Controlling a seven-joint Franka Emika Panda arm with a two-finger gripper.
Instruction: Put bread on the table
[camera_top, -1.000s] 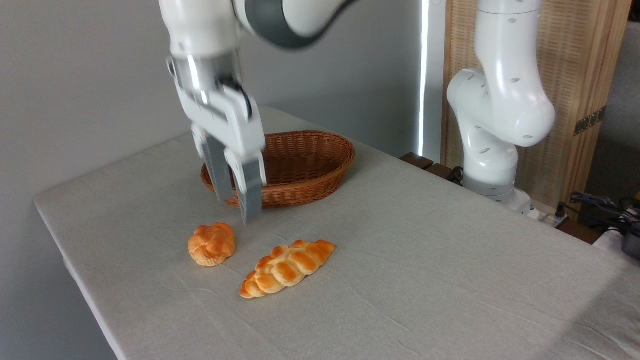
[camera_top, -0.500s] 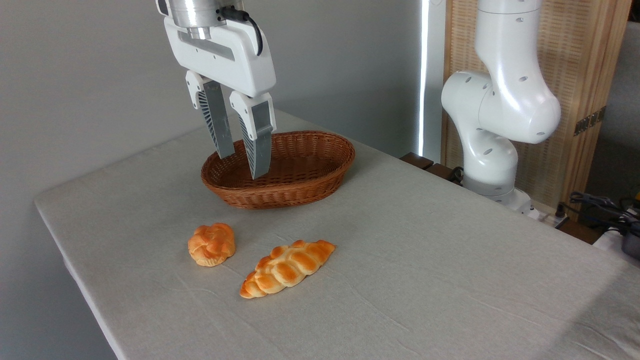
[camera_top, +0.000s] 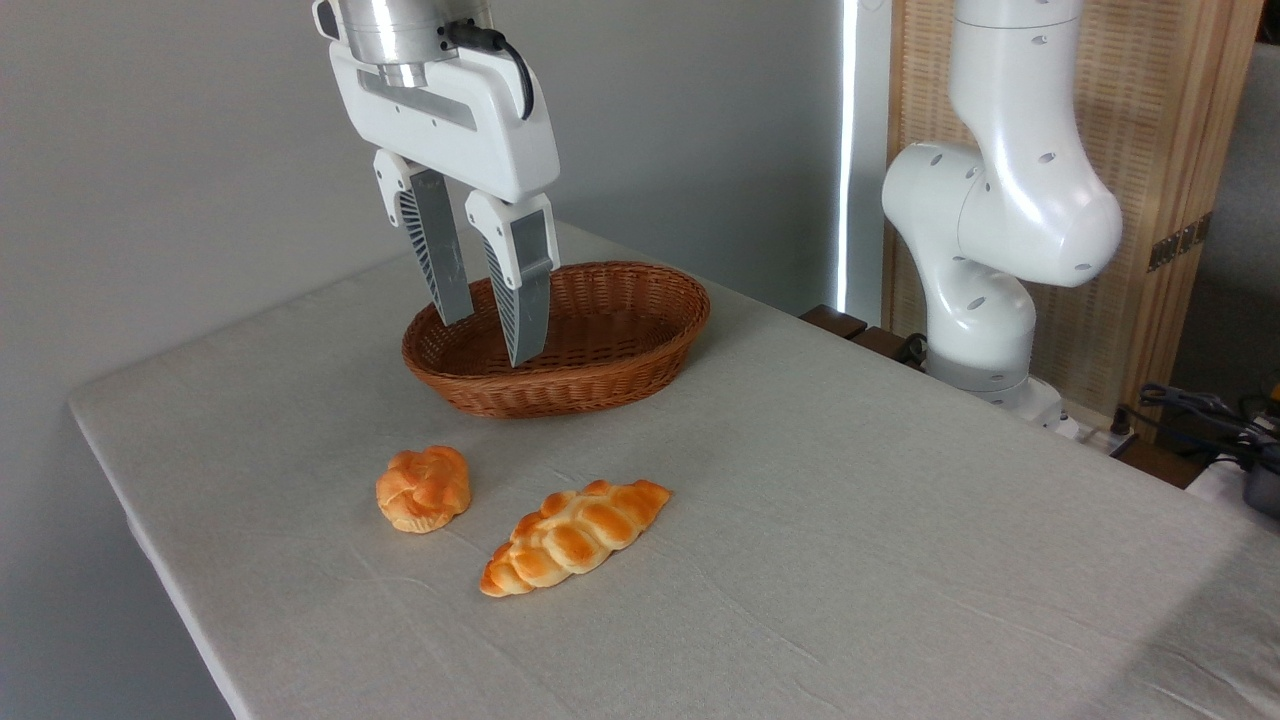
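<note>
Braided bread (camera_top: 575, 537) flat on table (camera_top: 850, 520)

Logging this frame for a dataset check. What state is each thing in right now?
gripper: open, empty, raised in front of the basket
bread: lying flat on the table, free
bun: sitting on the cloth, apart from the bread
basket: upright, nothing visible inside

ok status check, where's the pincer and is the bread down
Pincer open, empty, hanging in front of the basket. Bread flat on the table, beside the small bun, not touching it. Nothing in the way.
</note>
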